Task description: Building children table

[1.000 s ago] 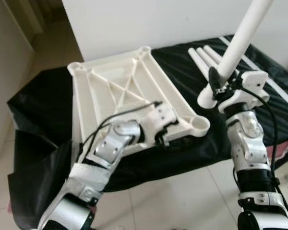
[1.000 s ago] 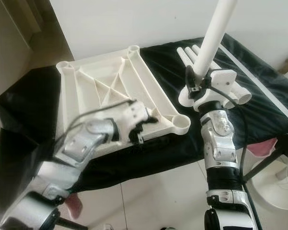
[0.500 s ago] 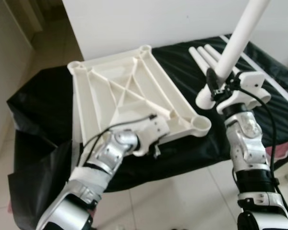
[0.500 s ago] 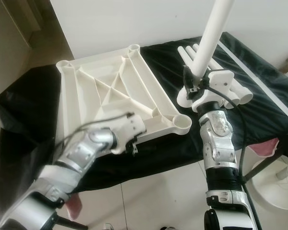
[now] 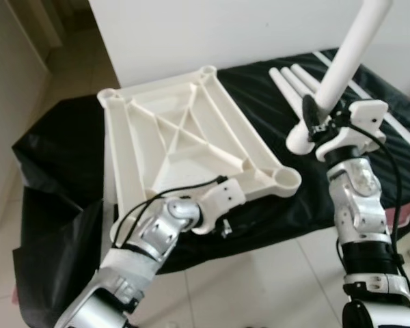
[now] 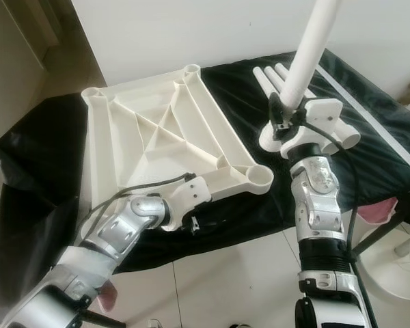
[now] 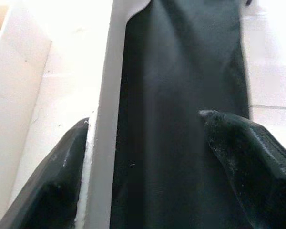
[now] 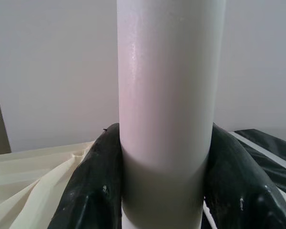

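Observation:
A white plastic tabletop lies upside down on a black cloth, its ribs and corner sockets facing up. My left gripper is at the tabletop's near edge, open. In the left wrist view one finger rests against the white rim while the other hangs apart over the cloth. My right gripper is shut on a white table leg, held nearly upright and leaning right. The leg's lower end hovers just right of the near right corner socket. In the right wrist view the leg sits between both fingers.
Several spare white legs lie on the black cloth behind the right gripper. A long white strip runs along the cloth's right side. A white wall stands behind, with pale tiled floor in front. A white round base stands at the lower right.
My left gripper has slid back off the tabletop's ribs down to its near edge. The right gripper and its leg have shifted slightly to the right.

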